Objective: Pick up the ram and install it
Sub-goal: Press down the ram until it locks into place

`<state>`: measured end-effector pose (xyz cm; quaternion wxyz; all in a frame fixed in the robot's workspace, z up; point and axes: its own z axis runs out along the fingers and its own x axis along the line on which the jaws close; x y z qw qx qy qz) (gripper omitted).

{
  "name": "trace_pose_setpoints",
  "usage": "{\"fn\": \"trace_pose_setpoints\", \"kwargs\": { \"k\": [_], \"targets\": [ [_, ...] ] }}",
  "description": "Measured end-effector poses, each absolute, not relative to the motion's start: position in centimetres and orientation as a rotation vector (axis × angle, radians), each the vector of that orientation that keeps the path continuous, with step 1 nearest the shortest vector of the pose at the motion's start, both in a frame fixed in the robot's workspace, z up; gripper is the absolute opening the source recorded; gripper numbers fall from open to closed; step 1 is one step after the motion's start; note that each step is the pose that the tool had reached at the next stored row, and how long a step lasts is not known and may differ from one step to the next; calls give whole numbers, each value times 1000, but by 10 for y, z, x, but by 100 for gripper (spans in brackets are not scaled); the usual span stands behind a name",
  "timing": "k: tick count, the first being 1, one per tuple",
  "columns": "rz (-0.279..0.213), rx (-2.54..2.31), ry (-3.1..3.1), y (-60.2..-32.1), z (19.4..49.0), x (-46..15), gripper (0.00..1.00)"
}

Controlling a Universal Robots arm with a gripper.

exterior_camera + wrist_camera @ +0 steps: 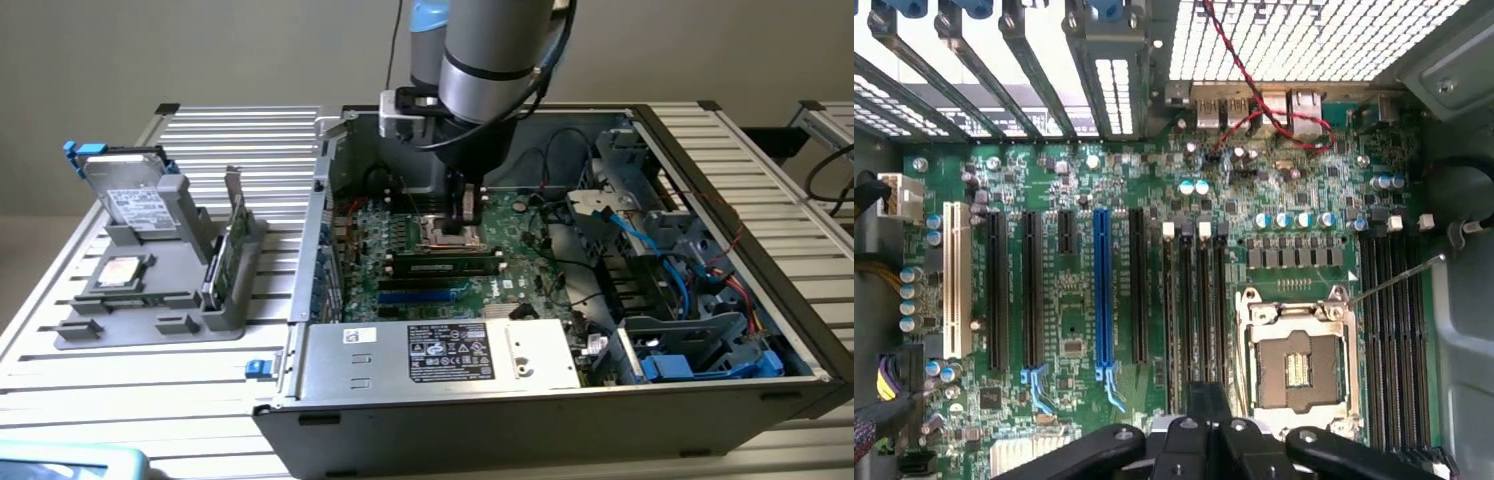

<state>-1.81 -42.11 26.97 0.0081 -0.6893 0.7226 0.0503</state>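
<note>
And here we are inside the open computer case (534, 400), where the hand (467, 230) is clenched tight with nothing visibly between its fingers, poised low over the motherboard (523, 238). The ram (447, 265) stands on edge in a slot just beside the empty processor socket (1294, 360), right under the hand; whether they touch, I cannot tell. That stick looks light, thin and stiff, and I'd call it fragile: chips and label on the faces, contacts along the lower edge, so the bare top edge or short ends are the places to hold or push, squarely, never twisting. The case also carries a labelled power supply (447, 352) at its front and blue cables (667, 270) on the exterior view's right. Out on the worktop (80, 385), the grey tray (140, 335) holds a taller green card (238, 235), a silver processor chip (123, 270) and a drive (134, 200).
</note>
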Motion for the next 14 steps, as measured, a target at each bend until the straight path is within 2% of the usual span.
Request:
{"fn": "trace_pose_setpoints", "kwargs": {
  "k": [14],
  "targets": [
    [169, -2159, 2264, -430, 247, 3, 11]
  ]
}}
